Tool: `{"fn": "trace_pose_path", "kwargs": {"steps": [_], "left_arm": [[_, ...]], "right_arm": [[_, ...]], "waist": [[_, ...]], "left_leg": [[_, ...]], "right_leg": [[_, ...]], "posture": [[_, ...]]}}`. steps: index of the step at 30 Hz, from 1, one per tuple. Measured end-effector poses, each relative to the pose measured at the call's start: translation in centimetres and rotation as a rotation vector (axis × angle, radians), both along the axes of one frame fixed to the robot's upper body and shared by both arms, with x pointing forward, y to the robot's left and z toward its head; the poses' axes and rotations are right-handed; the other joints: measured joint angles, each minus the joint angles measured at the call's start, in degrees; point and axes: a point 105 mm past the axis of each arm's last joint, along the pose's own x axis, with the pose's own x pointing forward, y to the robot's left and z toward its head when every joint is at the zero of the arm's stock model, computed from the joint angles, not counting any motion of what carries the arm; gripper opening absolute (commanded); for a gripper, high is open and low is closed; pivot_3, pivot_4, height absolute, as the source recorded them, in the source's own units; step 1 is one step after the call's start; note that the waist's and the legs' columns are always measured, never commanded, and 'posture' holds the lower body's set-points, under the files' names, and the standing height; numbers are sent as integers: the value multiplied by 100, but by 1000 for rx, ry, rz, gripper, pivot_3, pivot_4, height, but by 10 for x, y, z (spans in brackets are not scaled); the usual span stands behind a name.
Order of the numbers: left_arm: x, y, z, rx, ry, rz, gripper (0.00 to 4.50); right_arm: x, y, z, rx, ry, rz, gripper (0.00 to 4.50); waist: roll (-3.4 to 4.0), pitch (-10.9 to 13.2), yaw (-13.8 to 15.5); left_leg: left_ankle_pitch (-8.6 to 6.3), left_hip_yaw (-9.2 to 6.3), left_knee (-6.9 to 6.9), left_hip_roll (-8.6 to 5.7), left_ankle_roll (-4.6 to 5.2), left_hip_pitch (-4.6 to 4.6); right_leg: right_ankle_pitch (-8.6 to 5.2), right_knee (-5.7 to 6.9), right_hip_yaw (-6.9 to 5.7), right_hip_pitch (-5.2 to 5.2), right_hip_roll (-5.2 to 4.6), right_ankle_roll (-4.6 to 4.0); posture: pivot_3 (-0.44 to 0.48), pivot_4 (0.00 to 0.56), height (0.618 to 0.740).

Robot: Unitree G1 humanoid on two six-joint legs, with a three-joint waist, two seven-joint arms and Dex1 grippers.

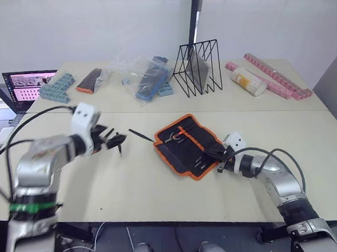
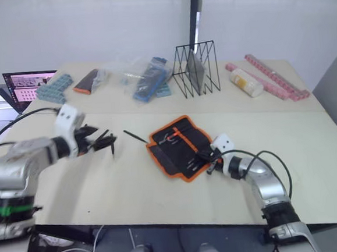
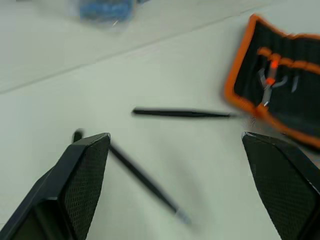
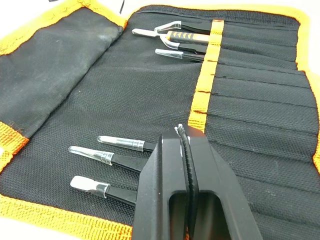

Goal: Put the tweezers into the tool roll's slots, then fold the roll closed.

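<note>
The pale tabletop (image 1: 162, 196) carries the open tool roll (image 1: 187, 145) at centre. Three loose tweezers (image 3: 180, 113) lie left of it, long axes pointing toward the roll, just beyond the wide-spread left pincer (image 3: 182, 190), the nearer arm. The right pincer (image 4: 185, 150), pinched together, hovers over the slots (image 4: 250, 90), some already filled

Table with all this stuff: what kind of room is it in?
Probably a lab or workshop: a plain table holds an open tool roll, plastic organiser trays, and a laptop at the edge.
</note>
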Motion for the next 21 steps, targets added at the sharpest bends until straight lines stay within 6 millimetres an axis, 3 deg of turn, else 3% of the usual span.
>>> {"fn": "trace_pose_path", "kwargs": {"steps": [7, 14, 17, 21], "left_arm": [[-41, 49, -9, -59, -99, 169, 4464], [-95, 92, -53, -164, -44, 422, 4464], [-113, 101, -70, -192, -16, 511, 4464], [-119, 104, -76, -195, -20, 549, 4464]], "right_arm": [[4, -1, -1, 2, 13, 9, 0], [5, 0, -2, 8, 10, 15, 0], [5, -1, -3, 8, 17, 13, 0], [5, -1, -5, 8, 24, 17, 0]], "waist": [[-19, -9, 19], [-25, -13, 6], [-41, -23, 25], [-67, -39, 27]], "left_leg": [[1, 3, -1, 4, -3, 1], [0, 7, -8, 9, -4, 7], [0, 7, -9, 9, -4, 9], [0, 7, -17, 9, -5, 12]], "right_leg": [[0, -13, -4, 2, -3, -1], [-1, -17, -4, 4, -3, -3], [-2, -26, -6, 6, -3, -5], [-2, -35, -6, 7, -4, -7]], "posture": [[0, 150, 734], [0, 150, 734], [0, 150, 734], [0, 150, 734]]}}
